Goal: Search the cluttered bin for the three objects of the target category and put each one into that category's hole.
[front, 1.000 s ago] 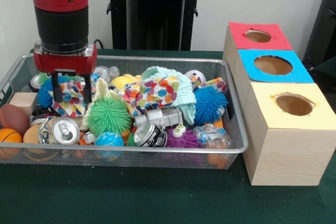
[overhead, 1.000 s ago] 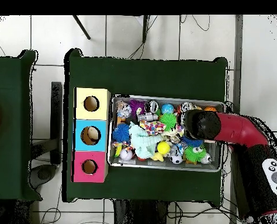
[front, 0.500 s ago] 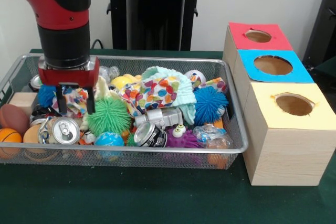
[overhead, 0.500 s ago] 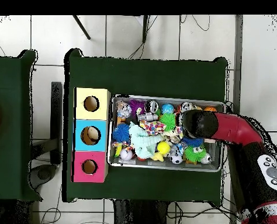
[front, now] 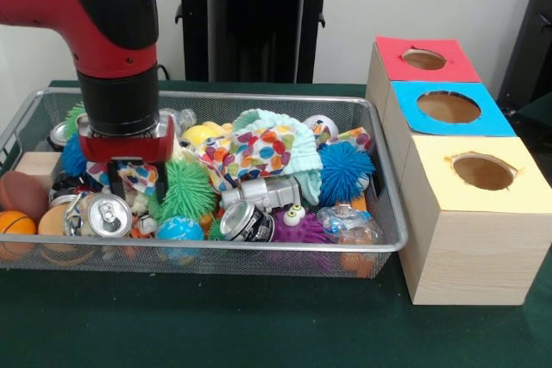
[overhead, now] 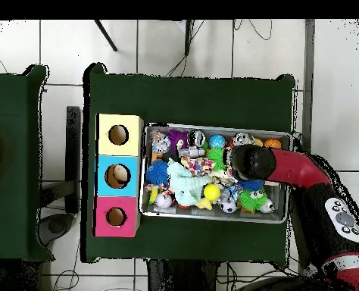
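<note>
Front view: gripper (front: 131, 185) tips buried in bin (front: 259, 258) clutter (state unclear).

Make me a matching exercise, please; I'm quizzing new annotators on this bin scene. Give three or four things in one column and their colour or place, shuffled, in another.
Things:
1. spiky ball by the bin's box-side wall
2. box nearest the camera in the front view
3. middle box
4. opened can

Descriptions:
A. yellow top with a round hole
B. blue top with a round hole
C. silver, lying at the bin's front, below the tool
D. blue, beside the mint cloth

Pairs: 1-D, 2-A, 3-B, 4-C
</note>
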Tool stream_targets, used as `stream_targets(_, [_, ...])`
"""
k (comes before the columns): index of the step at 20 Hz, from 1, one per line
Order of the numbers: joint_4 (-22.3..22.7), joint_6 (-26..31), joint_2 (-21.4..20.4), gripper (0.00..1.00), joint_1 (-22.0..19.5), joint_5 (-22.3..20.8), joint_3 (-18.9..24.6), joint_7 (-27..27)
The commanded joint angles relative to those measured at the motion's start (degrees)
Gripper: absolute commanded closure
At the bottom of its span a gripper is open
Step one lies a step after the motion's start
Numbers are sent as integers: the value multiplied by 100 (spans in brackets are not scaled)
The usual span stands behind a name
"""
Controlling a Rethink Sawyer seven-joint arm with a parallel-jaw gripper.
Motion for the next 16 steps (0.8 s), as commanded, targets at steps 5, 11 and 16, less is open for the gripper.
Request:
stream_targets(5, [-51,-342,221,0,57,-33,271,101])
stream_targets(11, [-81,-303,166,0,-66,-34,296,-38])
stream_targets(16, [-464,107,230,0,-207,2,404,-452])
